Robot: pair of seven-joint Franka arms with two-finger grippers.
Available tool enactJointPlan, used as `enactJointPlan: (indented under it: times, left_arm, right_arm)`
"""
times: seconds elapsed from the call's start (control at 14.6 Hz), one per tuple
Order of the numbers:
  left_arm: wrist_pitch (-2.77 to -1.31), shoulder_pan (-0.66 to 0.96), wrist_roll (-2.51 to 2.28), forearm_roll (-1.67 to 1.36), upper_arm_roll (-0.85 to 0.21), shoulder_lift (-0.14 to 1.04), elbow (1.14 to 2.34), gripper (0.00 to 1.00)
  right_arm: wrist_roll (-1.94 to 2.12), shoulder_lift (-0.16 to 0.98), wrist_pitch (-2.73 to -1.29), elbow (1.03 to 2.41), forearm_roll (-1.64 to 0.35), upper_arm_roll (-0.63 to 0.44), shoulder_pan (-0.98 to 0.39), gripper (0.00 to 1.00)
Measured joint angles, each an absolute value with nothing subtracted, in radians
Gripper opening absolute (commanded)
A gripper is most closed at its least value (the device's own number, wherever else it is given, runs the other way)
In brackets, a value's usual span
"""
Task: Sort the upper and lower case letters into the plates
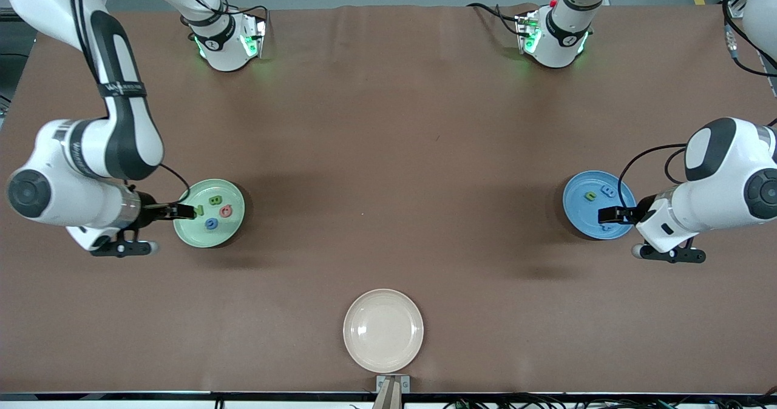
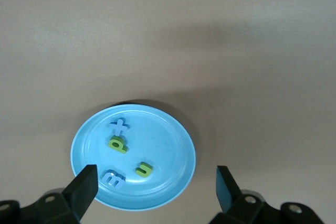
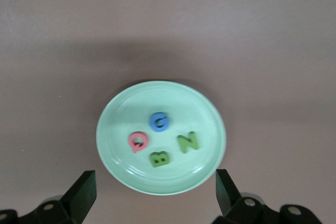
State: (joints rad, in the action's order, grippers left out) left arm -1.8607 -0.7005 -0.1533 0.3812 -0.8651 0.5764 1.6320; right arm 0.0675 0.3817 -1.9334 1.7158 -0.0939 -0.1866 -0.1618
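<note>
Sorting apparently complete: left gripper (image 1: 607, 215) over blue plate (image 1: 580, 212), right gripper (image 1: 185, 211) over green plate (image 1: 234, 212), jaws wide, empty; lift both straight up, clear of letters (image 3: 160, 141).

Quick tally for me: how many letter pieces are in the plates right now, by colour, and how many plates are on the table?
Green pieces: 4, B and N in the mint plate, two in the blue plate
Blue pieces: 3
Pinkish red pieces: 1
Plates: 3, counting the cream plate
Total: 8 pieces, 3 plates
</note>
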Motion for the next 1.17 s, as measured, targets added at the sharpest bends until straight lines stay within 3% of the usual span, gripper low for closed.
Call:
enactJointPlan:
  times: [0.27,0.62,0.75,1.17]
  left_arm:
    - [-1.860,-0.410,-0.057,0.182,-0.506,0.400,1.626,0.99]
    - [-1.859,-0.095,-0.033,0.052,-0.157,0.278,1.634,0.99]
    - [-1.855,-0.034,-0.033,0.023,-0.089,0.227,1.644,0.99]
    - [-1.842,-0.023,-0.032,-0.008,-0.074,0.123,1.674,0.99]
  right_arm:
    - [0.067,0.348,-1.859,1.673,-0.077,-0.213,-0.154,1.00]
    - [0.102,0.341,-1.673,1.492,-0.037,-0.235,-0.101,1.00]
    - [0.127,0.341,-1.634,1.453,-0.023,-0.236,-0.080,1.00]
    - [0.189,0.340,-1.549,1.381,-0.019,-0.237,-0.035,1.00]
